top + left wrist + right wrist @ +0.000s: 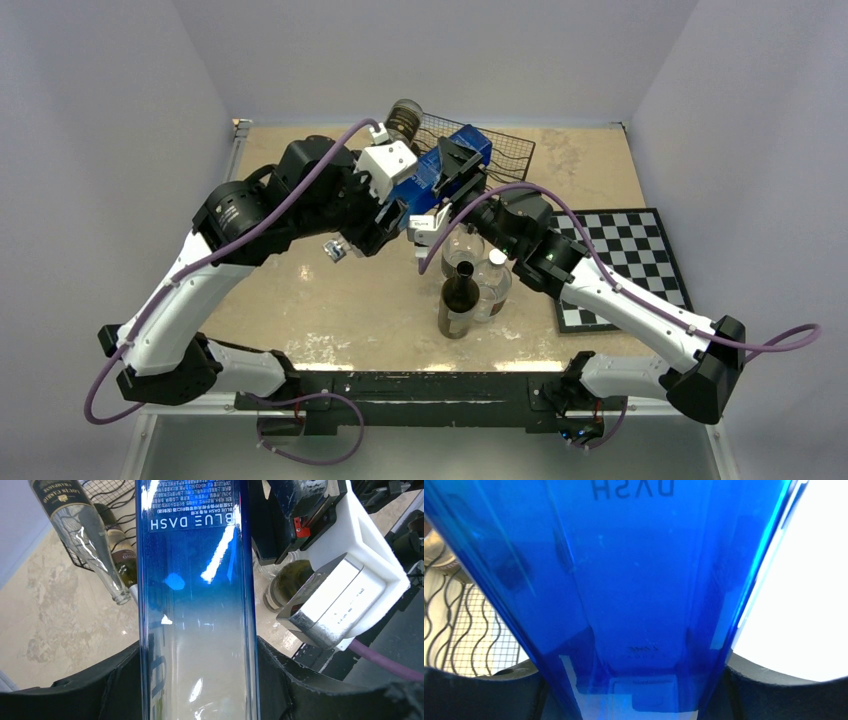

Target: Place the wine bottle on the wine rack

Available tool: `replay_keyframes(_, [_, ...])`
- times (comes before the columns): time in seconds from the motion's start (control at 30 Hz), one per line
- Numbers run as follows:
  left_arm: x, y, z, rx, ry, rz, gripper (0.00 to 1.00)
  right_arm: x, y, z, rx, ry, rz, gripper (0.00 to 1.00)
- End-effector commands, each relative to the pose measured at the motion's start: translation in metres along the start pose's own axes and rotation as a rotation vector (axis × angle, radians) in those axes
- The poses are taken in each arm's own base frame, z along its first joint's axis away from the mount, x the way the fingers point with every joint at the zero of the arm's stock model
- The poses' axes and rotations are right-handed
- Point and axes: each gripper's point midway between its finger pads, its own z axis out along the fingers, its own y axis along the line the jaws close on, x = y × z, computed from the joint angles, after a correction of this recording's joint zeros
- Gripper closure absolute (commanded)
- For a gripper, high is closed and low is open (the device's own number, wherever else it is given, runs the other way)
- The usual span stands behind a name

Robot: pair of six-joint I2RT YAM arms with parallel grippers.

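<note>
The wine bottle [428,178] is a tall blue one marked BLUE DASH, held off the table between both arms, just in front of the wine rack [503,155]. My left gripper [198,647] is shut on the wine bottle [197,580] at its pale clear end, both fingers pressed to its sides. My right gripper [633,662] is shut on the deep blue part of the wine bottle [634,570]. In the top view my left gripper [398,200] and right gripper [458,165] sit close together. The rack's wavy black wires [464,625] show at left in the right wrist view.
A clear bottle [85,535] and a dark bottle [120,555] lie on the rack's left side. Three bottles [462,295] stand close together on the table below the grippers. A chessboard [625,265] lies at the right.
</note>
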Motion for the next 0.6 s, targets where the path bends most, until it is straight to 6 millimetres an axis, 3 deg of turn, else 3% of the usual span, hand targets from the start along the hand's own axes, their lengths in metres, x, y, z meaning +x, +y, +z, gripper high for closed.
replay_keyframes(0.0, [-0.039, 0.037, -0.025, -0.207, -0.214, 0.063, 1.00, 0.001, -0.120, -0.035, 0.427, -0.035, 0.208, 0.44])
replay_keyframes(0.17, [-0.054, 0.047, -0.044, -0.264, -0.320, 0.050, 1.00, 0.002, -0.118, -0.031, 0.426, -0.027, 0.210, 0.30])
replay_keyframes(0.37, [-0.063, 0.057, -0.051, -0.325, -0.364, 0.027, 1.00, 0.002, -0.114, -0.023, 0.429, -0.019, 0.170, 0.02])
replay_keyframes(0.57, [-0.071, 0.073, -0.056, -0.419, -0.388, -0.011, 1.00, 0.002, -0.110, -0.019, 0.414, -0.016, 0.163, 0.01])
